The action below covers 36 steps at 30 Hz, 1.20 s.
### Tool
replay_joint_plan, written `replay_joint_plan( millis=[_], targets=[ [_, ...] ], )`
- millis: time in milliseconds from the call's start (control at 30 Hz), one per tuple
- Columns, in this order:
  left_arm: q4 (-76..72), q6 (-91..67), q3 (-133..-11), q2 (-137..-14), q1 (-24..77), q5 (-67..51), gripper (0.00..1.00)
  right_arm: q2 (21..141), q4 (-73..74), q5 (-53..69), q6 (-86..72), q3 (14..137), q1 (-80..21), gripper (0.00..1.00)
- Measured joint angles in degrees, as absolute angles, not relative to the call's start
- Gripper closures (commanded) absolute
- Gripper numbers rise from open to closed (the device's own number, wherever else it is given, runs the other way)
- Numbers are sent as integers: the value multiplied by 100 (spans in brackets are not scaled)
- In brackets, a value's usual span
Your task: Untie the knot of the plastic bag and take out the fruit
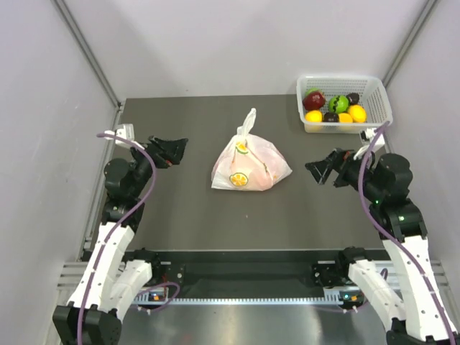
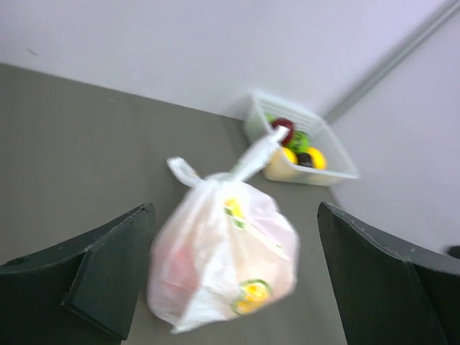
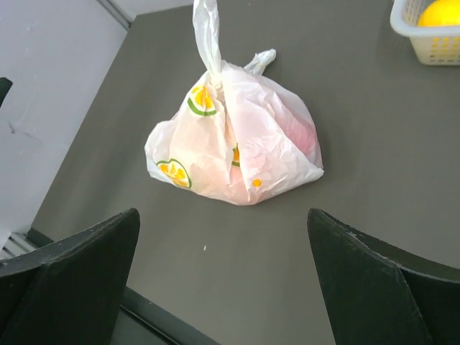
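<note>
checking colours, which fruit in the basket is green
The green fruit in the middle of the white basket, beside the dark red apple; the others are yellow-orange or dark.

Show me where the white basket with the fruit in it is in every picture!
Top external: the white basket sits at the far right corner of the table.
Left wrist: blurry, upper middle, beyond the plastic bag.
Right wrist: only its corner shows, at the top right edge.
Shared landmark: the knotted plastic bag, mid-table in all three.
</note>
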<state>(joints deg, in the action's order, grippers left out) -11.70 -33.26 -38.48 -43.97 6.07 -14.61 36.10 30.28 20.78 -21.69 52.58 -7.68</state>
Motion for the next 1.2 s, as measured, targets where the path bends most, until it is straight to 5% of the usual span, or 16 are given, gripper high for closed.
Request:
replay_joint_plan(
  millis=[333, 600, 1200],
  targets=[
    [-1131, -4598, -3767, -4399, 604, -2773, 1, 4676, 2825, 2506, -1918, 5269, -873, 0],
    [-718, -4359, -3940, -4906, 683, -3380, 1, 6274, 2805, 1160, -1339, 6020, -2139, 0],
    [786, -3271, -4764, -5714, 1981, -1973, 1, 8855, 1767, 158, -749, 7216, -2790, 0]
  ],
)
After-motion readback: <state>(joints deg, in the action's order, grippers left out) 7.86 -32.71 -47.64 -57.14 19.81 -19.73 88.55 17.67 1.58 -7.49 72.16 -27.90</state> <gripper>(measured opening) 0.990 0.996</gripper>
